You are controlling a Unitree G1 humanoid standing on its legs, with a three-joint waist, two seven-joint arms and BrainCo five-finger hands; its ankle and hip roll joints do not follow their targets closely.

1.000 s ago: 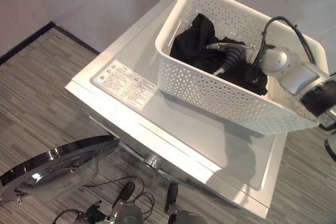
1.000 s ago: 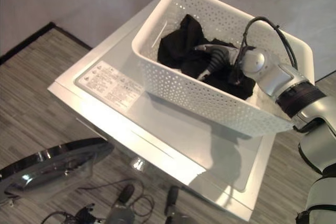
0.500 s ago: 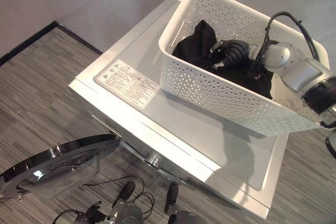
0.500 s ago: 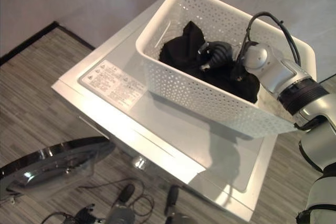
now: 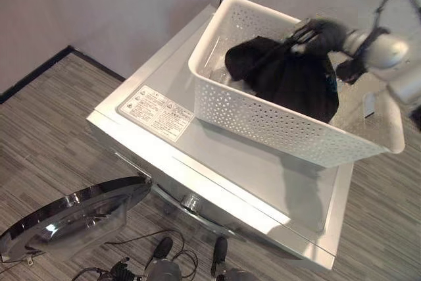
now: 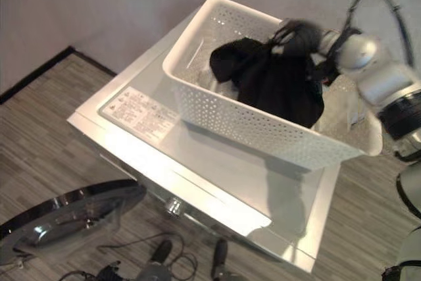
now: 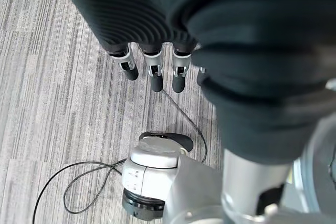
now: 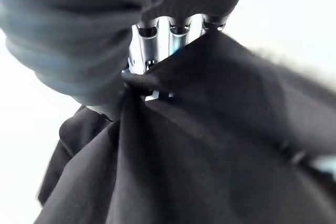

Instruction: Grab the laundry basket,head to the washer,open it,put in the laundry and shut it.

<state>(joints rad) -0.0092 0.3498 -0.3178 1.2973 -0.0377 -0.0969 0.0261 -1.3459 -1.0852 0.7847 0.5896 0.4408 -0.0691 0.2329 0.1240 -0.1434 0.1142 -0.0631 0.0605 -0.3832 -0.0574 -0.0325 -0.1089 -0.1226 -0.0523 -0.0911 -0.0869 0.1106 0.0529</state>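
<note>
A white perforated laundry basket (image 5: 263, 113) stands on top of the white washer (image 5: 197, 156). My right hand (image 5: 316, 31) is above the basket, shut on the black laundry (image 5: 296, 80), which hangs from it, lifted partly out of the basket. In the right wrist view the black cloth (image 8: 210, 145) is bunched in my curled fingers (image 8: 157, 40). The washer's round door (image 5: 72, 215) stands swung open at the lower left. My left hand (image 7: 152, 72) hangs low over the floor with straight fingers, holding nothing.
A grey wall rises behind the washer, with a dark baseboard (image 5: 39, 70) at the left. Grey striped floor (image 5: 46, 143) lies to the left and front of the washer. A warning label (image 5: 158, 111) is on the washer's top.
My right hand has risen from inside the basket and pulled the black laundry up with it. The view has shifted a little.
</note>
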